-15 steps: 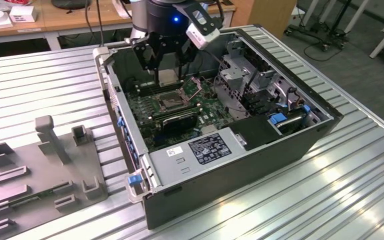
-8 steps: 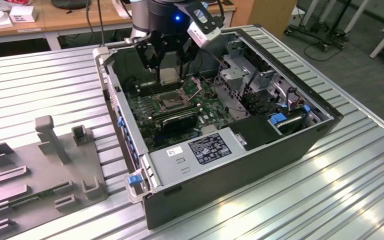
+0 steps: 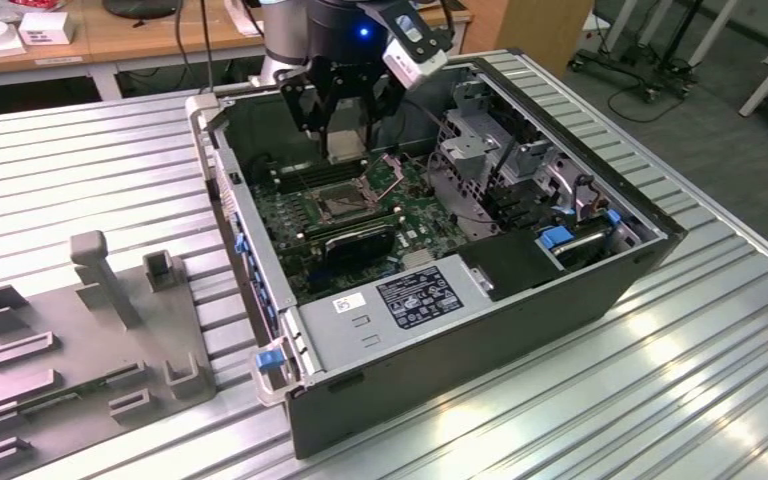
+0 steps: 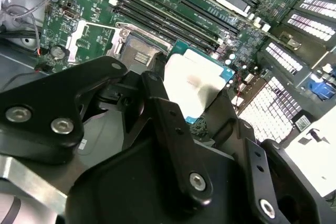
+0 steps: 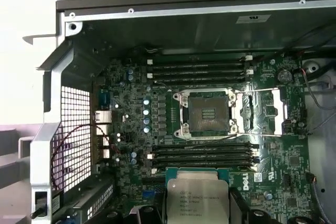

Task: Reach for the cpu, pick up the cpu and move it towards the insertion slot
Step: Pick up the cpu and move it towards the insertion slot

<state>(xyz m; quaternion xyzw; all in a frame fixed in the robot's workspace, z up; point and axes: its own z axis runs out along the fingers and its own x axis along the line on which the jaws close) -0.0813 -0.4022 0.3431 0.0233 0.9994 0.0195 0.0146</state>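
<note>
A black robot gripper [image 3: 344, 130] is hanging inside the open black-and-grey computer case [image 3: 491, 330] lying on its side on the ribbed metal worktop [image 3: 91, 180], its dark fingers [image 4: 165, 114] gripping the small flat square cpu with the pale silvery-white top [image 5: 197, 202] by two opposite edges. In the exterior view the chip is showing as a pale slab between the fingers, held clear above the green circuit board [image 3: 291, 225]. The square insertion slot with its shiny metal frame and dark centre [image 5: 207, 114] is lying open on that board, its hinged metal cover plate [image 5: 265, 111] swung open and tilted up beside it. In the exterior view the socket [image 3: 337, 203] is sitting below the gripper and a little nearer the camera, so the carried chip is appearing close to it but not yet over its centre; the first wrist view is showing the same, with one bank of long narrow black memory slots [image 5: 202, 153] lying between the cpu's edge and the socket frame. A second bank of memory slots [image 5: 197, 69] is flanking the socket on its far side. The chip is looking level, its flat face parallel to the board. Well apart, at the exterior view's left, a grey plastic tray with raised blocks [image 3: 84, 350] is resting on the worktop outside the case. Silver drive cages [image 3: 491, 150] are standing at the exterior view's right of the gripper, and thin wires are crossing the board near the socket.
</note>
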